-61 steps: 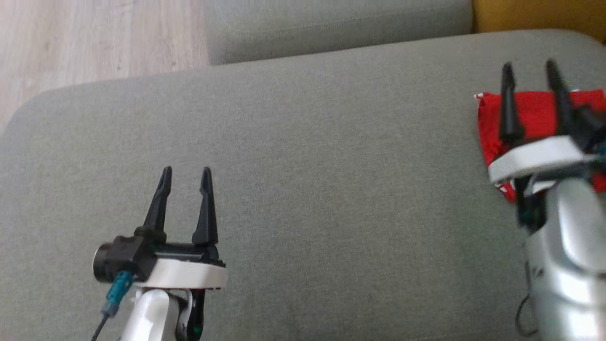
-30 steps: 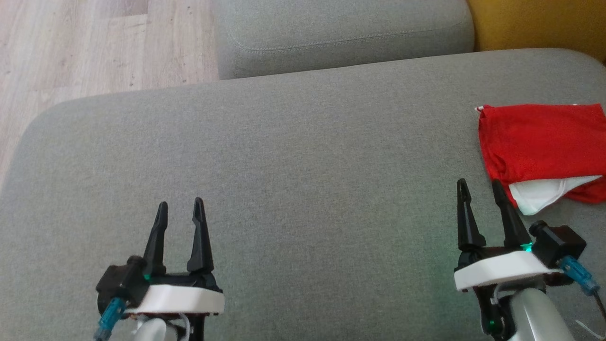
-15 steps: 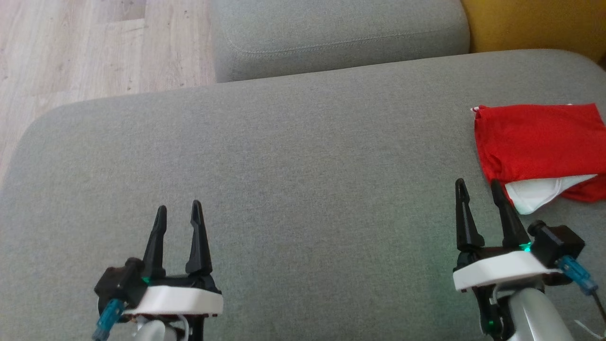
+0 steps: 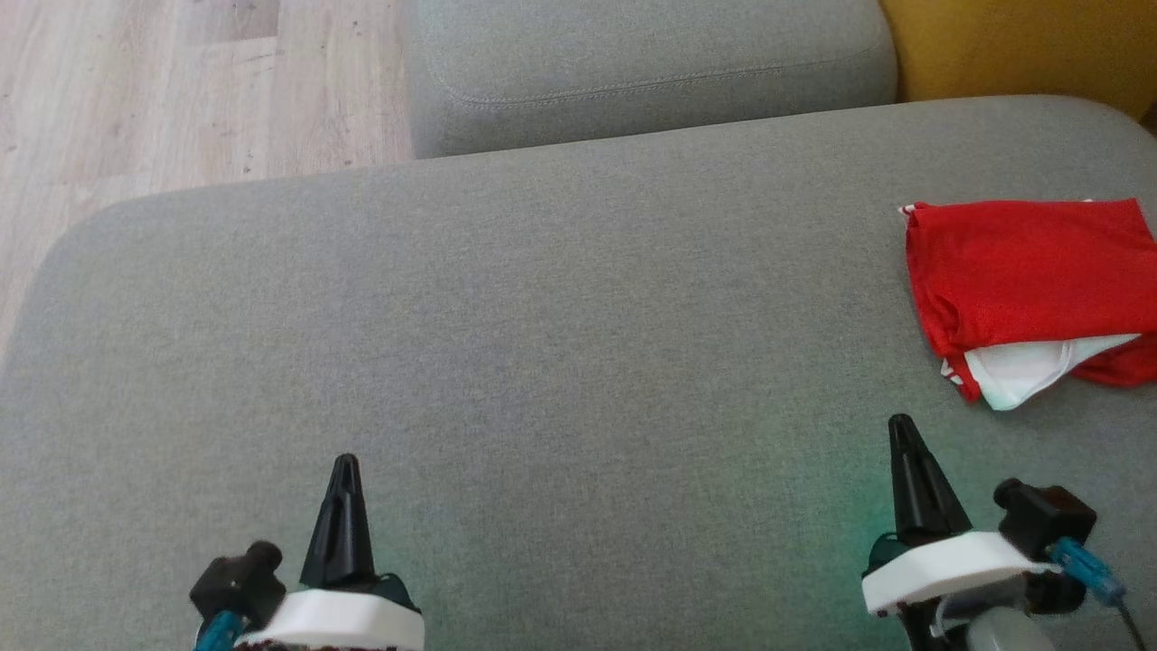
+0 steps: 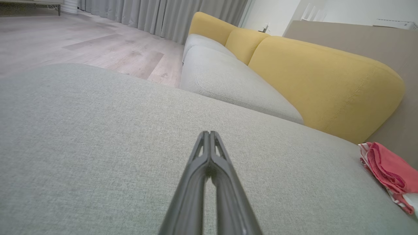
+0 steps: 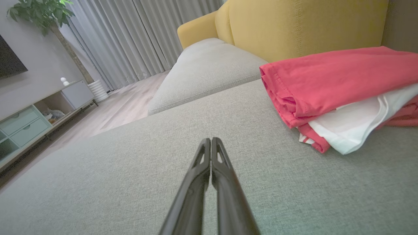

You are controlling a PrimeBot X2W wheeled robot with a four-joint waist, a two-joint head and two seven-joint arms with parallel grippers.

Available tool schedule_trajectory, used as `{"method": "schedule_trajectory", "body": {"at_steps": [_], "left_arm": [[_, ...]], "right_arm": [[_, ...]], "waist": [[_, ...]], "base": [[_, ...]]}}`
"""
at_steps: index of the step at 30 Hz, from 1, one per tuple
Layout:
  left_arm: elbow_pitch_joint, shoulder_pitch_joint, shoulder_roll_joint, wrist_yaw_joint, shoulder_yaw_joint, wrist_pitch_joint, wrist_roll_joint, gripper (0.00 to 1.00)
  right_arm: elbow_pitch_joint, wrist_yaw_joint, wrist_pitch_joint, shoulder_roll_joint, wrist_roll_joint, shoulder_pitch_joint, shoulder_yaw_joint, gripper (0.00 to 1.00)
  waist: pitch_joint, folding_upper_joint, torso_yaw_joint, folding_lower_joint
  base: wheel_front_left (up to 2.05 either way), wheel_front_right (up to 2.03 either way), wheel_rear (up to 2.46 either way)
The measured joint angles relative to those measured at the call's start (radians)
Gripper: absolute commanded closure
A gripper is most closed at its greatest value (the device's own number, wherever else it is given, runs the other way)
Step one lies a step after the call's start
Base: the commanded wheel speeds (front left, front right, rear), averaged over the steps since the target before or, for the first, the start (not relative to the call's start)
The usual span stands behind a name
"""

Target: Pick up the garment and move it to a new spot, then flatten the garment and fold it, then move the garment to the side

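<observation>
The garment (image 4: 1026, 276) is a red and white piece, folded, lying at the right edge of the grey sofa seat (image 4: 560, 344). The right wrist view shows the garment (image 6: 339, 85) to the upper right, and the left wrist view catches the garment (image 5: 390, 171) at the far right. My left gripper (image 4: 345, 463) stands shut and empty at the lower left, far from the cloth. My right gripper (image 4: 900, 423) is shut and empty at the lower right, a short way in front of the garment and apart from it. Both pairs of fingers press together in the wrist views (image 5: 209, 133) (image 6: 209, 139).
A second grey cushion (image 4: 651, 63) adjoins the far side of the seat, with yellow backrests (image 4: 1021, 45) at the upper right. Wooden floor (image 4: 181, 90) lies beyond the seat's left edge. A low cabinet (image 6: 39, 114) and curtains stand across the room.
Both grippers have shut and drawn back toward the bottom of the head view. Two seconds ago the right gripper hovered over the garment; it has retreated. The garment lies still.
</observation>
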Motion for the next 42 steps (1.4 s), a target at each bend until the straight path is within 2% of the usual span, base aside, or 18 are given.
{"method": "schedule_trajectory", "body": {"at_steps": [42], "left_arm": [[-0.013, -0.021, 0.000, -0.035, 0.092, 0.123, -0.397, 1.00]], "right_arm": [[-0.035, 0.000, 0.108, -0.001, 0.458, -0.014, -0.050, 1.00]], "waist": [[0.002, 0.0000, 0.028, 0.0001]], "base": [[0.00, 0.00, 0.00]]}}
